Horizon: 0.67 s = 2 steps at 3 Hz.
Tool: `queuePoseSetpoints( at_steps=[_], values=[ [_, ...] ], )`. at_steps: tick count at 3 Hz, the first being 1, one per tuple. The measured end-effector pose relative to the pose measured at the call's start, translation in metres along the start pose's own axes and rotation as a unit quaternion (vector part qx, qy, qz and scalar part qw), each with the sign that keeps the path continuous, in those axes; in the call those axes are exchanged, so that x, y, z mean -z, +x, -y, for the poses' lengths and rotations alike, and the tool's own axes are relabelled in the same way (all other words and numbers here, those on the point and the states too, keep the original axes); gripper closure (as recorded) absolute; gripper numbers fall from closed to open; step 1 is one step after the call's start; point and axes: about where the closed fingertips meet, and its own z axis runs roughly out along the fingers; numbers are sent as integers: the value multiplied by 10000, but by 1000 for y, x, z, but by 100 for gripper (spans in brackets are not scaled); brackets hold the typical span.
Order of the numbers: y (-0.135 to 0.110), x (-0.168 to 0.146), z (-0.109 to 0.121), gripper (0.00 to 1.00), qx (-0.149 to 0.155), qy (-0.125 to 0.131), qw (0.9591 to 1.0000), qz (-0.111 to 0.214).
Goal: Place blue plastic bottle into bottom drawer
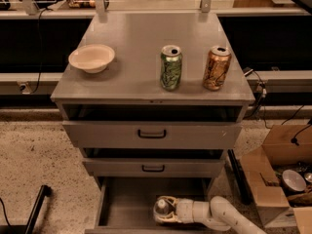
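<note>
- Probably light, thin-walled and slick, the bottle [163, 208] would dent if squeezed; its mid-body suits holding.
- Gripper [160, 210], at the drawer's [122, 204] near right, is releasing it.

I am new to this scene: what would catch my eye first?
First, the robot's claw, opening around the blue plastic bottle inside the open bottom drawer. Then, on the cabinet top, a green can and an orange-brown can stand side by side, with a pale bowl toward the picture's left.
</note>
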Motion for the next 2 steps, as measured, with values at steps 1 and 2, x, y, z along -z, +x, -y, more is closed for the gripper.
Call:
queuePoseSetpoints(
  at_steps=[1, 2],
  values=[
    [9, -4, -1, 35, -57, 8, 9999, -98],
    [8, -6, -3, 12, -59, -7, 9999, -81]
  ],
)
